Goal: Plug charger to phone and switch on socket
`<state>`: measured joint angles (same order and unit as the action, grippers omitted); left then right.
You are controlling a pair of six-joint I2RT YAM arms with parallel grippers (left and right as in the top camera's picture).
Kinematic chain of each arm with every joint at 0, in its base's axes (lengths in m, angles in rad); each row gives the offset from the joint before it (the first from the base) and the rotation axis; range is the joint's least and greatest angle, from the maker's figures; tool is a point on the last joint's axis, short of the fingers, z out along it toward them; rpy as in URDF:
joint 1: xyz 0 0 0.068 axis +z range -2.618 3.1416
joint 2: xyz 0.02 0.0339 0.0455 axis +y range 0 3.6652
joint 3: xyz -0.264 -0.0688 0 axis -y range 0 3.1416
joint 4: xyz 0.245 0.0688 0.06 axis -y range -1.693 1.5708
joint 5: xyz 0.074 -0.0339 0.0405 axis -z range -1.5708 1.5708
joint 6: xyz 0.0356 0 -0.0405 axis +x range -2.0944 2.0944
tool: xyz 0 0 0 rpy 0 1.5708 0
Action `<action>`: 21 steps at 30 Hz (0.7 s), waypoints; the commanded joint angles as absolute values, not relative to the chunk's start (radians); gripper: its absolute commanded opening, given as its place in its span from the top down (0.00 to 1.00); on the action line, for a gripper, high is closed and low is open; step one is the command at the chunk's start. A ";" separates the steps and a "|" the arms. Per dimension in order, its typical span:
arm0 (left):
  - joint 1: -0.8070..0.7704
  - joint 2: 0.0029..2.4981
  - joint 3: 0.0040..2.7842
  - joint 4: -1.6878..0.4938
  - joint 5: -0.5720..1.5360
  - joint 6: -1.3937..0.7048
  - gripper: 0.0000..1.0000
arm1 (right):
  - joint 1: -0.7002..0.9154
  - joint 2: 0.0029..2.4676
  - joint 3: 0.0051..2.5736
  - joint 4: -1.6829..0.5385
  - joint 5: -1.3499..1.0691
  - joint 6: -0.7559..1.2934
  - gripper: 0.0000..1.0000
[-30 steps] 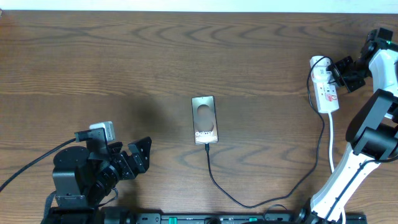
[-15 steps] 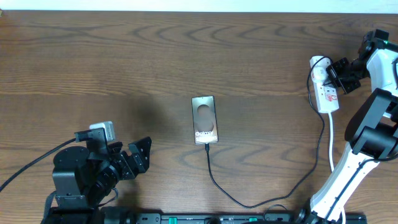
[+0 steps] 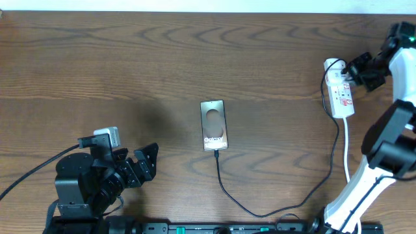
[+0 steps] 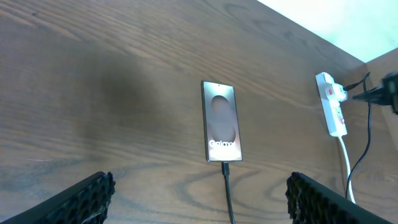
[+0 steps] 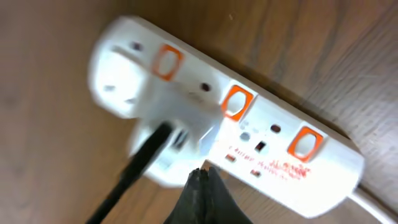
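The phone (image 3: 214,125) lies mid-table, face up, with "Galaxy" lettering near its near end; it also shows in the left wrist view (image 4: 221,121). The black charger cable (image 3: 260,211) runs from the phone's near end, where its connector sits in the port (image 4: 225,167), round to the white socket strip (image 3: 340,91) at the right. In the right wrist view the strip (image 5: 273,143) has orange-red switches and a white adapter plugged in. My right gripper (image 5: 202,177) is shut, its tips just off the strip's right edge; it also shows overhead (image 3: 359,66). My left gripper (image 3: 143,162) is open and empty, at the front left.
The strip's white cord (image 3: 347,153) trails toward the front beside the right arm's base. A thick black robot cable (image 3: 26,172) lies at the front left. The table's far edge (image 3: 195,12) meets a pale wall.
My right gripper has lifted a little, still close beside the socket strip. The left arm, phone and cable have not moved.
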<state>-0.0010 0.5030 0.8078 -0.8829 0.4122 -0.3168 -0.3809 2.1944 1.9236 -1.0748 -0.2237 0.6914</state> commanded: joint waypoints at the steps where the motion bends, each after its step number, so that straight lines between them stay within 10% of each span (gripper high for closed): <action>1: 0.004 0.501 0.804 -0.882 0.406 -0.307 0.10 | -0.396 2.155 1.939 -1.076 -0.220 0.702 0.99; 21: 0.004 0.501 0.804 -0.882 0.406 -0.307 0.10 | -0.392 2.228 1.935 -1.076 -0.212 0.702 0.99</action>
<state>-0.0010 0.5030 0.8078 -0.8829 0.4122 -0.3168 -0.3946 2.1754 1.9293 -1.0763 -0.2226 0.6933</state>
